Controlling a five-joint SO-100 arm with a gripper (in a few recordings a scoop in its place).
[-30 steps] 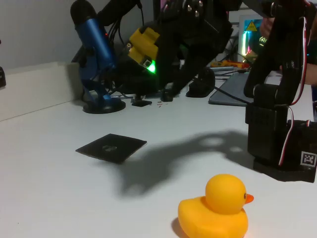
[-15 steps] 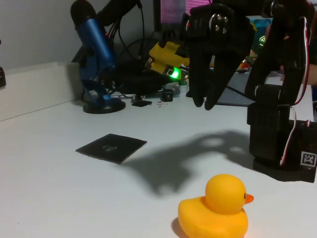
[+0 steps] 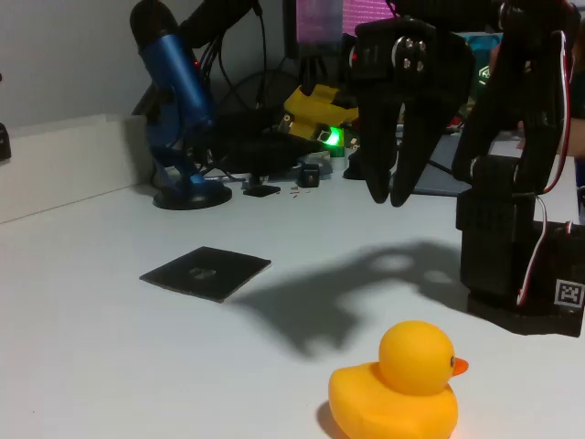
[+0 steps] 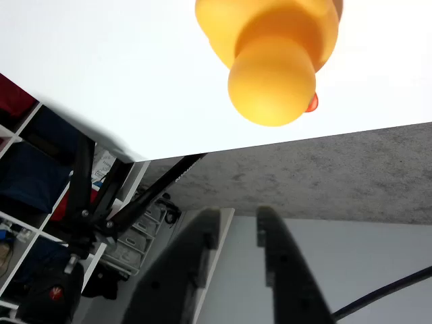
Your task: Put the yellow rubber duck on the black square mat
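The yellow rubber duck (image 3: 402, 389) sits upright at the table's front right in the fixed view, beak pointing right. In the wrist view the duck (image 4: 273, 54) is at the top edge, well away from the fingers. The black square mat (image 3: 206, 272) lies flat to the left of centre with nothing on it. My black gripper (image 3: 388, 198) hangs in the air behind and above the duck, fingers pointing down. Its jaws stand a narrow gap apart with nothing between them, as the wrist view of the gripper (image 4: 237, 214) also shows.
The arm's black base (image 3: 521, 247) stands at the right. A blue microphone on a stand (image 3: 174, 101) and a yellow gadget with a green light (image 3: 320, 119) are at the back. A low white ledge (image 3: 64, 165) borders the left. A tripod (image 4: 101, 196) stands beyond the table edge.
The gripper swung from the back left towards the right and came slightly lower over the table. The yellow gadget also shifted right. Duck and mat stayed put.
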